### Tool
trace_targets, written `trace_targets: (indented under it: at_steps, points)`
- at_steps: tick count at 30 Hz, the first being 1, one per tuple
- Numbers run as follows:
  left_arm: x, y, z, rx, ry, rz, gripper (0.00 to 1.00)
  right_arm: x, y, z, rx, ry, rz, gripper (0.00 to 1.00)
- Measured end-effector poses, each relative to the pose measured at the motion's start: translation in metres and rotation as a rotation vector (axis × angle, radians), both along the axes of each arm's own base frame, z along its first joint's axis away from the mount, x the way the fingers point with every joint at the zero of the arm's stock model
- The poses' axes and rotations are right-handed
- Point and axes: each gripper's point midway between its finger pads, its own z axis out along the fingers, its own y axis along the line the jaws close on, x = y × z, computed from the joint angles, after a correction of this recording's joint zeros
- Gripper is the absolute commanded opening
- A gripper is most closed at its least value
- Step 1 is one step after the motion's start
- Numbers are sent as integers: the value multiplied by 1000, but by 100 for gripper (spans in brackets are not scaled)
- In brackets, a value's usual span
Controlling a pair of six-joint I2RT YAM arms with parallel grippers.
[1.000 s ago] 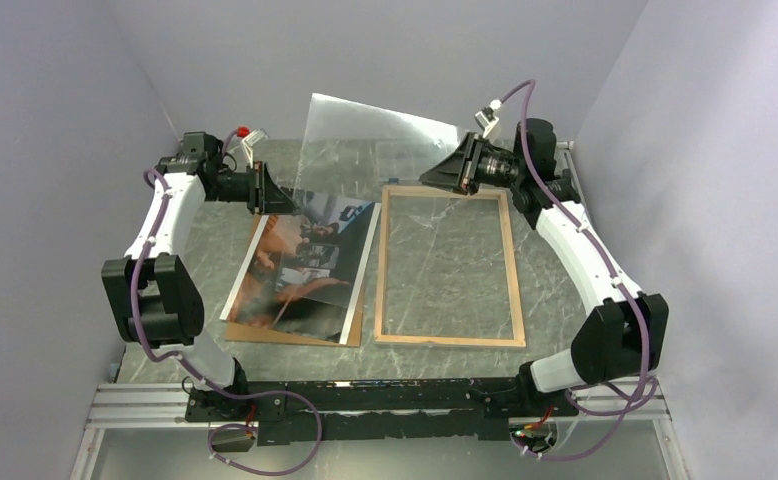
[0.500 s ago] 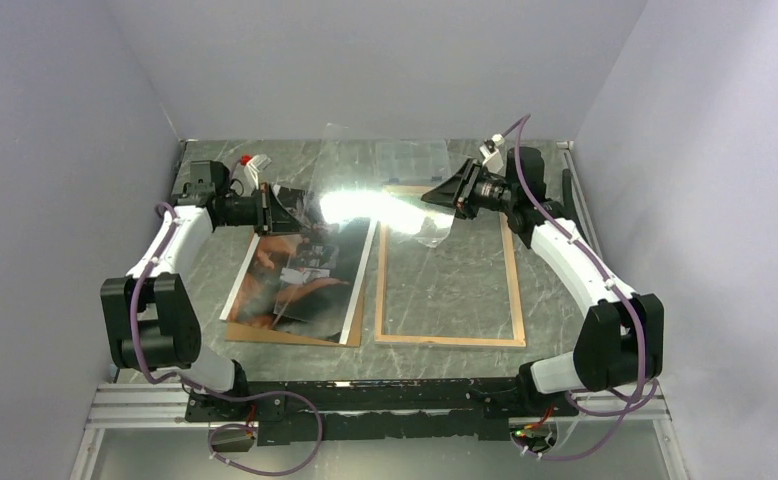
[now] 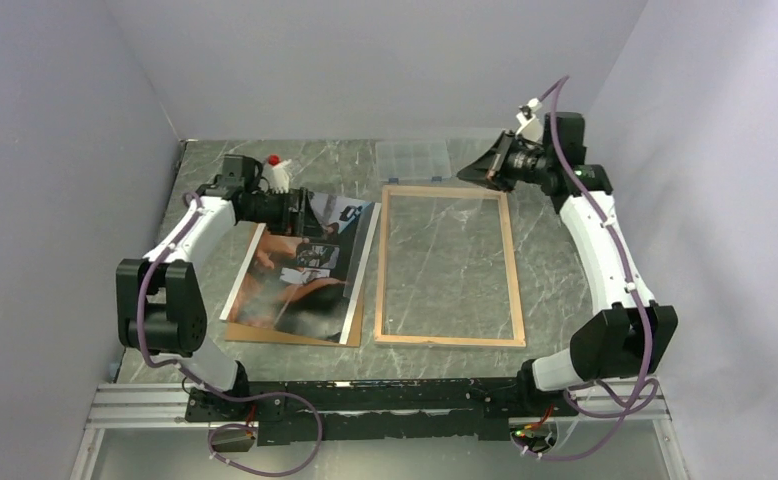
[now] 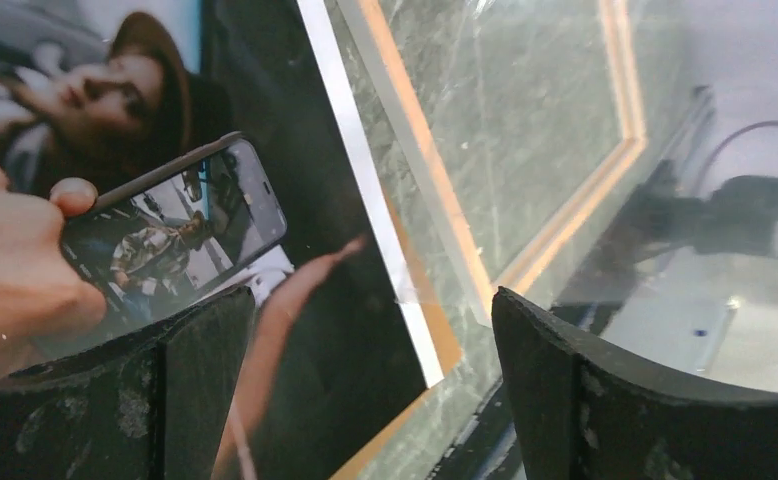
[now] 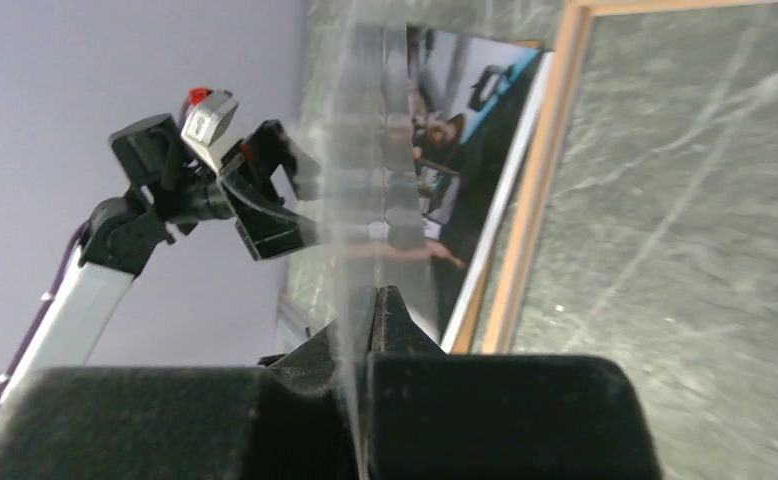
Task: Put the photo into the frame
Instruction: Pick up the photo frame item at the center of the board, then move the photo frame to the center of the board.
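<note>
Marble tabletop [image 3: 540,260]: one photo [image 3: 300,275], one frame [image 3: 450,340]; right claw [image 5: 368,305] pinches clear sheet [image 5: 370,150].

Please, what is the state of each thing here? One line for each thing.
photo: face up, flat on the backing board
frame: lying flat, wood side up, no photo inside
clear sheet: pinched at one edge
left gripper: open, above the photo
right gripper: shut on the clear sheet
</note>
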Motion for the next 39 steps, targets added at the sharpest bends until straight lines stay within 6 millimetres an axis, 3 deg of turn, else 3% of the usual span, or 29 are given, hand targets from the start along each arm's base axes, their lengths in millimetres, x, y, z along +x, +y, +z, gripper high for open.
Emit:
trace_targets:
  at_steps: [5,9,13,17,21,26,31,39]
  points:
    - [5,-34,-20,142,-56,-95,94,-6,-42,-11,-118,46,-96,0]
    - [11,-73,-38,237,-111,-187,94,-20,-58,-25,-216,125,-140,0]
    - [16,-107,-64,307,-122,-256,94,-30,-72,-9,-304,122,-185,0]
    - [17,-126,-89,349,-112,-287,93,-39,-83,17,-355,63,-231,0]
    - [12,-135,-108,394,-103,-303,91,-49,-87,32,-376,32,-253,0]
    - [13,-143,-119,427,-124,-304,86,-55,-89,31,-385,48,-256,0]
    - [21,-141,-120,449,-151,-282,77,-57,-85,18,-368,80,-234,0]
    - [24,-135,-122,483,-213,-254,72,-55,-77,-6,-327,136,-205,0]
